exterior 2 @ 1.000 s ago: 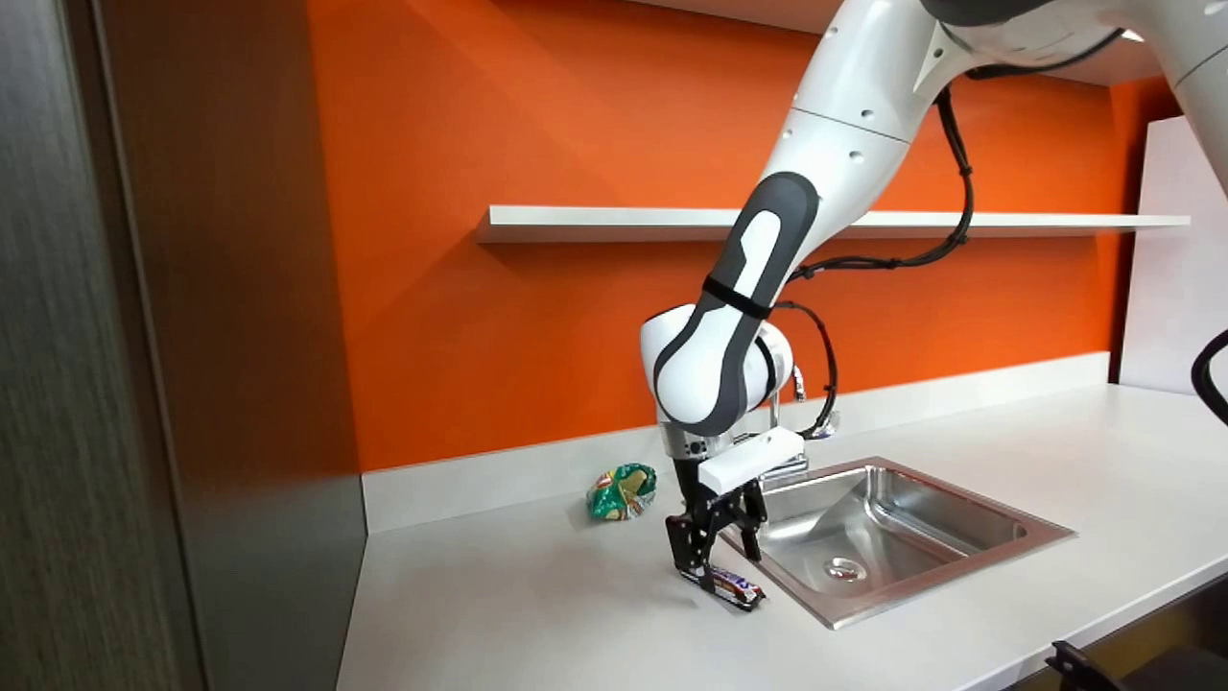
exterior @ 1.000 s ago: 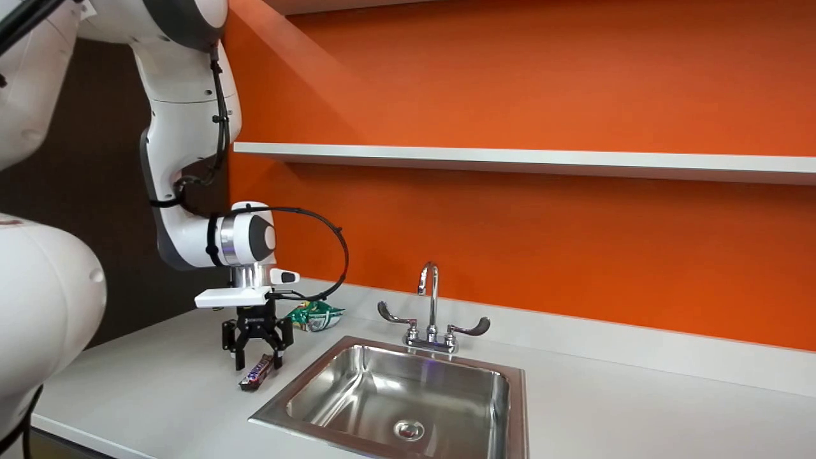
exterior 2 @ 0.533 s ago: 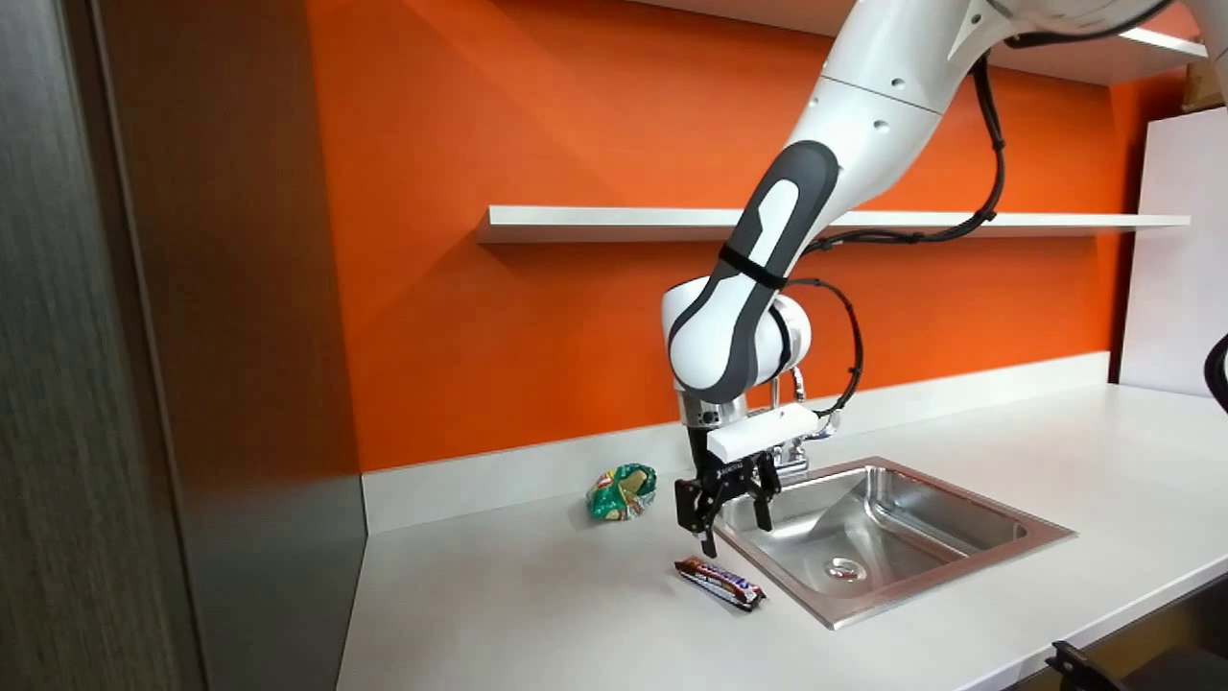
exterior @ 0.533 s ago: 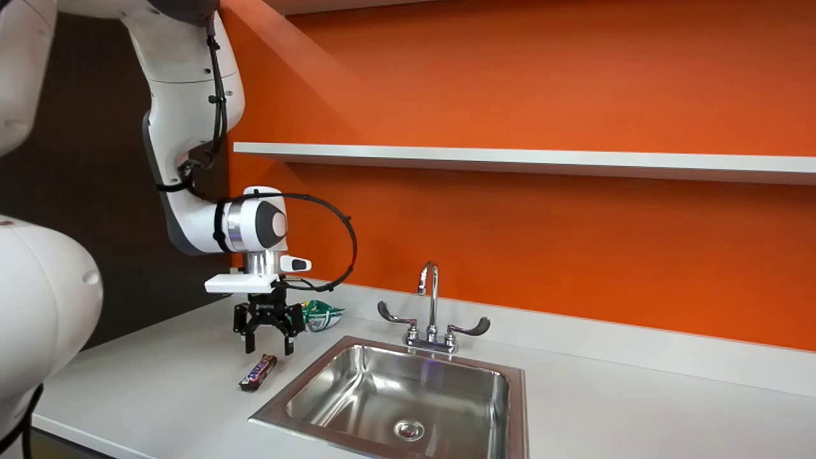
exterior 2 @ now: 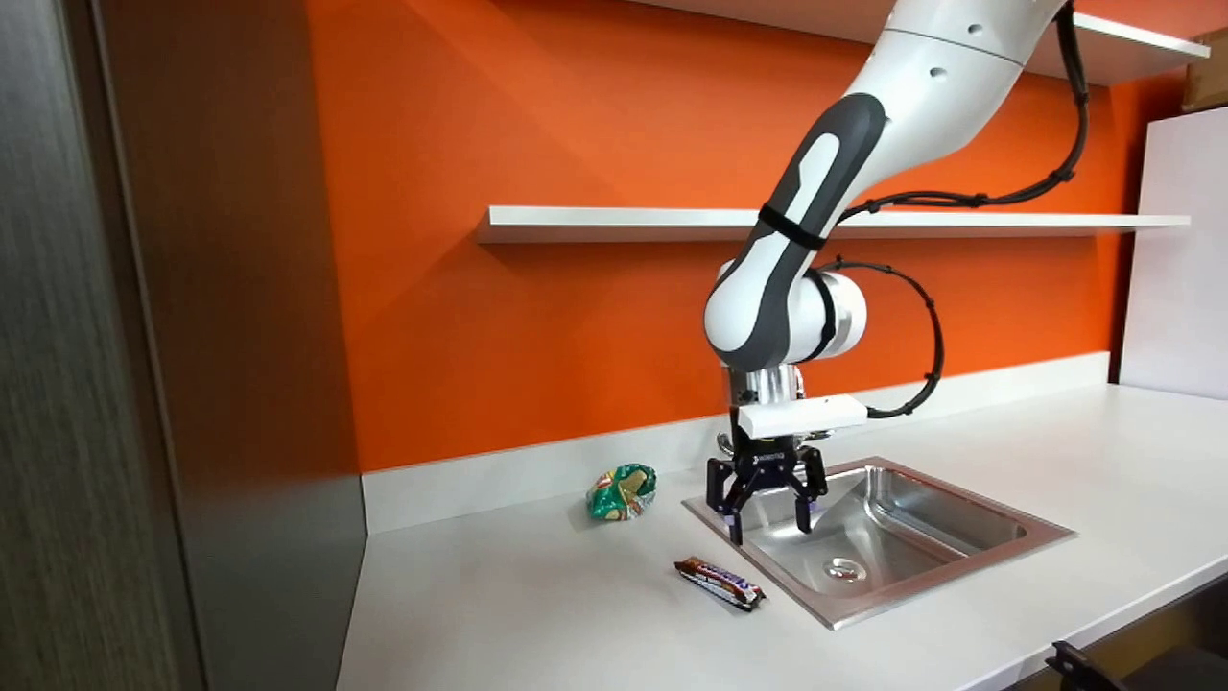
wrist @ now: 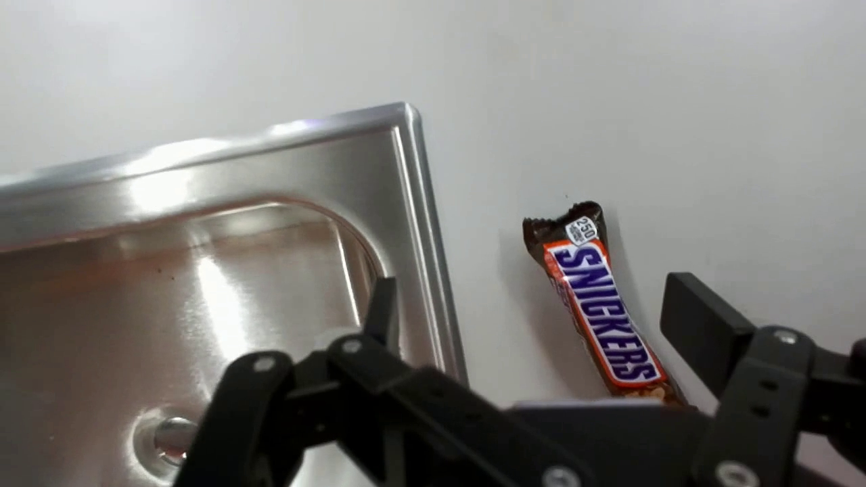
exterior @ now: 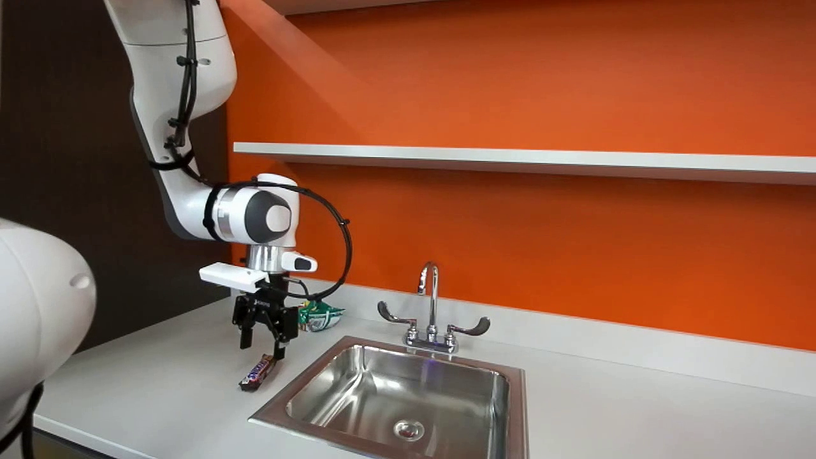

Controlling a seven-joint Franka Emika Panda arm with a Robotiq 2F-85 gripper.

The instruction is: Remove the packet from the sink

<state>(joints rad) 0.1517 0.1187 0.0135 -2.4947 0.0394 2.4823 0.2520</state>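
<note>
- Beside the stainless-steel sink (wrist: 365,162), on the white countertop (exterior 2: 528,614), the Snickers bar (wrist: 605,308) is seen label up, and removal is judged as completed.
- Above, the gripper (exterior 2: 769,529) is held with its jaws spread apart; nothing is grasped.
- For the retreat, it should first be raised straight up, so that the bar is not brushed, nor the chrome faucet (exterior: 433,312) struck.

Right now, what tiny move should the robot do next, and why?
Probably lift the gripper a little higher, leaving the packet alone: the packet lies on the countertop beside the sink, not in it, and the gripper is open, holding nothing.
</note>
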